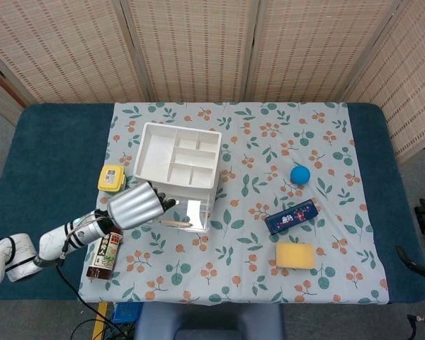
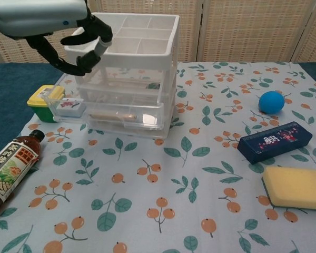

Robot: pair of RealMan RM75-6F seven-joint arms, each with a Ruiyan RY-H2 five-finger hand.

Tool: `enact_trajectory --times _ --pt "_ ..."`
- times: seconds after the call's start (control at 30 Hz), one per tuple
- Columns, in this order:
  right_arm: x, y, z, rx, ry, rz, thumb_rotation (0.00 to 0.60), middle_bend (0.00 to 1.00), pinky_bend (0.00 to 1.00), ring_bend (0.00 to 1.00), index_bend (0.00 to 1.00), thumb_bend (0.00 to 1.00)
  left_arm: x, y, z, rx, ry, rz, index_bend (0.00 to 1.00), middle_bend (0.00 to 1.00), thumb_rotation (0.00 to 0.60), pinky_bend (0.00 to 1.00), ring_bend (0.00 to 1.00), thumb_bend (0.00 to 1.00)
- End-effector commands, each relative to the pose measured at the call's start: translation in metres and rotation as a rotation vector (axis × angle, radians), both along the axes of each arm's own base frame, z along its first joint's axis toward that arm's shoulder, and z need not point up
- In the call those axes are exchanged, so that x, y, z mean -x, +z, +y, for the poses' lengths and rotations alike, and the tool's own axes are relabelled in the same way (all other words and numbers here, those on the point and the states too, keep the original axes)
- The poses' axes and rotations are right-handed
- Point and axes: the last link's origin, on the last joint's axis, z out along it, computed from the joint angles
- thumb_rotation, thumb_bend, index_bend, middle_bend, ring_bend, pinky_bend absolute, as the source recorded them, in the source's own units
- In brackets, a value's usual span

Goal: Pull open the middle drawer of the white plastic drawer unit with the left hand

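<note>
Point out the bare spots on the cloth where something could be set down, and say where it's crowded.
Free: the front strip of the cloth between the bottle and the sponge, and the stretch between the drawer unit and the ball. Crowded: the left side, where the left hand hovers over the open drawer beside the yellow box.
</note>
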Motion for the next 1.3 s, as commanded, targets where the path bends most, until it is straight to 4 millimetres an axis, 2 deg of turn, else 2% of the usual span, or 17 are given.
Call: enact_trajectory --times 0.03,0.33,0.53,0.83,1.03,1.3 --pt "0.0 0.0 0.0 0.0 0.001 -0.002 0.6 0.0 0.0 0.0 0.0 0.28 0.016 0.019 -0.003 -0.026 0.093 -0.087 0.57 0.82 0.6 1.0 0.94 0.17" --pt "-0.001 0.0 -0.001 -0.005 0.014 -0.004 0.6 0.0 0.0 0.0 0.0 0.28 0.074 0.046 -0.013 -0.092 0.348 -0.142 0.56 0.82 0.6 1.0 0.94 0.17" --pt "-0.002 -0.001 -0.003 -0.012 0.024 -0.008 0.6 0.0 0.0 0.0 0.0 0.28 0.107 0.049 -0.022 -0.096 0.502 -0.171 0.56 0.82 0.6 1.0 0.94 0.18" --pt "-0.006 -0.002 -0.003 -0.016 0.034 -0.005 0.6 0.0 0.0 0.0 0.0 0.28 0.15 0.032 -0.029 -0.089 0.685 -0.156 0.56 0.82 0.6 1.0 0.94 0.18" --pt "-0.008 -0.001 0.0 -0.013 0.035 -0.002 0.6 0.0 0.0 0.0 0.0 0.28 0.172 0.02 -0.019 -0.096 0.772 -0.115 0.56 0.82 0.6 1.0 0.94 0.18" --pt "-0.007 -0.002 0.001 -0.014 0.028 0.0 0.6 0.0 0.0 0.0 0.0 0.28 0.176 -0.002 0.0 -0.036 0.854 -0.102 0.56 0.82 0.6 1.0 0.94 0.18"
